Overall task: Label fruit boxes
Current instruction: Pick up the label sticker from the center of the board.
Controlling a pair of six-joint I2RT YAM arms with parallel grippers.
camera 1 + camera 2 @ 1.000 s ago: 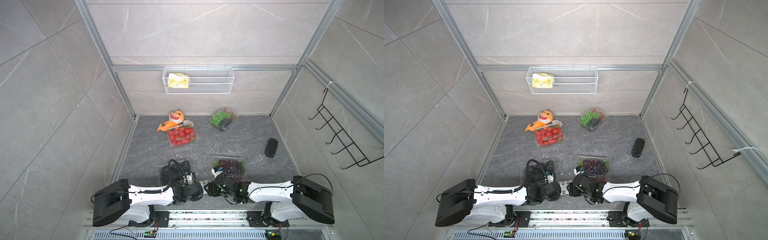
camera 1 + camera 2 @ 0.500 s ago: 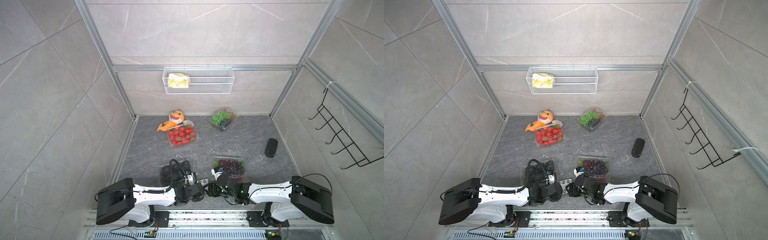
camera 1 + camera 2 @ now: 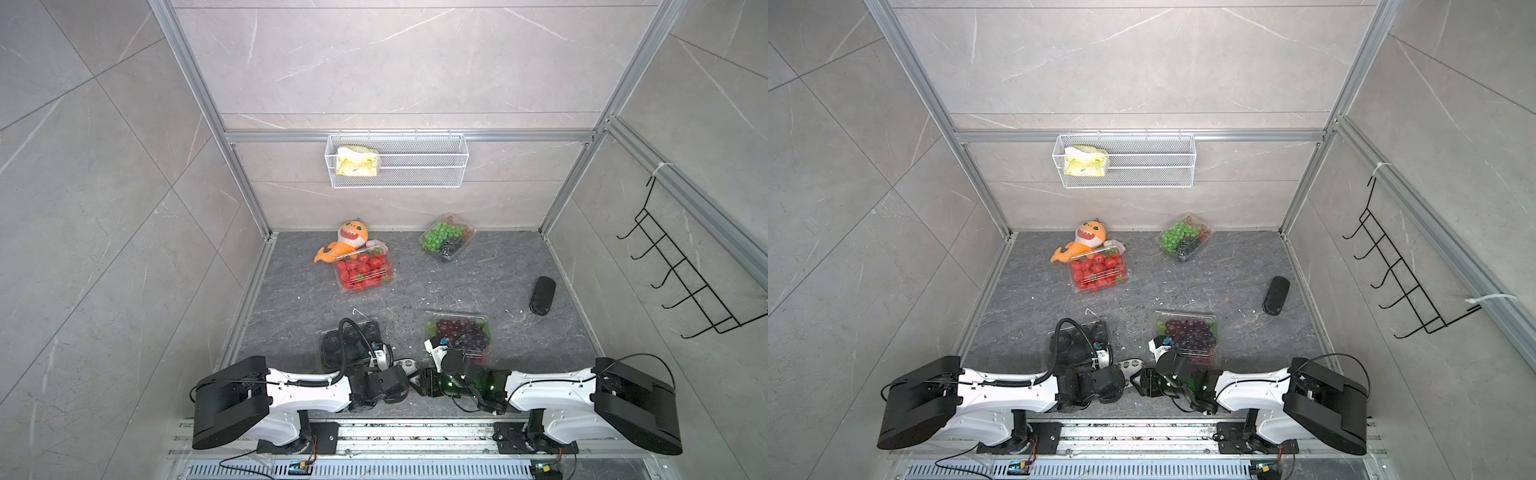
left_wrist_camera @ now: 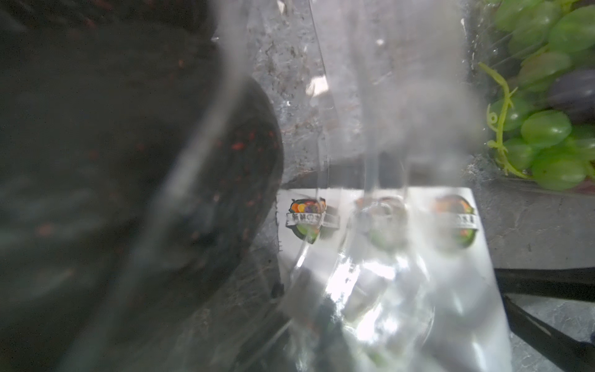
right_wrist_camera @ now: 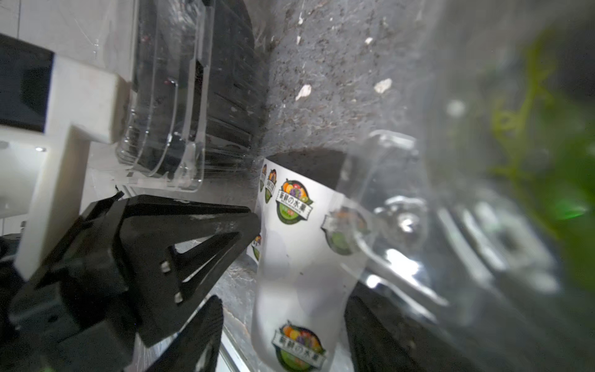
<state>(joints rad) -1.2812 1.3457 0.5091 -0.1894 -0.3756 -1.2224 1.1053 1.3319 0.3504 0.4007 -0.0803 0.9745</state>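
Left tool [image 5: 238,260] and right tool [image 4: 500,285] flank the sheet [image 3: 405,365], lower centre in a top view; whether either grips it cannot be told. On the bench [image 3: 478,286], strawberries [image 3: 362,272] and green grapes [image 3: 446,237] sit mid-frame. Purple grapes [image 3: 459,332] and dark fruit [image 3: 349,343] sit just above the tools.

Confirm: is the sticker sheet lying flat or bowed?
Bowed, not flat. In the right wrist view the sticker sheet curves like a cup wall, and the stickers along one edge turn away from the camera.

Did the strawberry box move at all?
No. The strawberry box stays in the same spot, equally far from the back corner post, beside the orange plush toy.
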